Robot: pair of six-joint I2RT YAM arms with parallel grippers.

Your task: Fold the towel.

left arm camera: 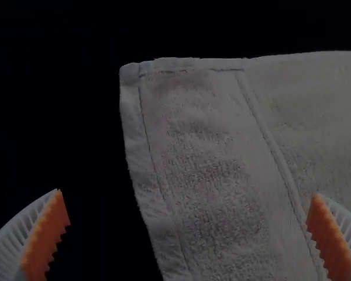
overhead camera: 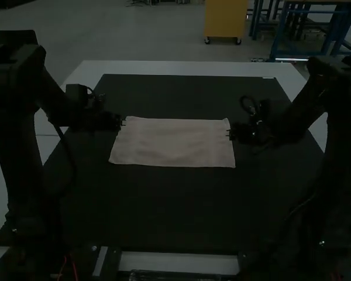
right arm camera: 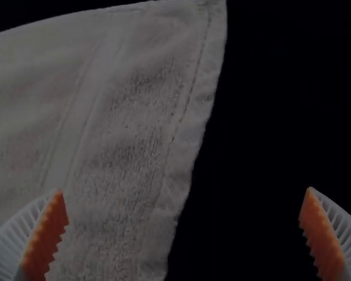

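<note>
High view: The towel (overhead camera: 172, 143) lies flat and spread on the mat (overhead camera: 164, 205), its long sides running left to right. The left gripper (overhead camera: 123, 121) is at its far left corner; the right gripper (overhead camera: 229, 134) is beside the right edge, near the far corner. No fold is in progress. An earlier fold cannot be confirmed; the layer count is unclear. Closing, lifting and folding over likely remain.

Left wrist view: Gripper wide open, holding nothing; the hemmed edge lies between its fingers.

Right wrist view: Gripper wide open, empty; hem unclamped.
</note>
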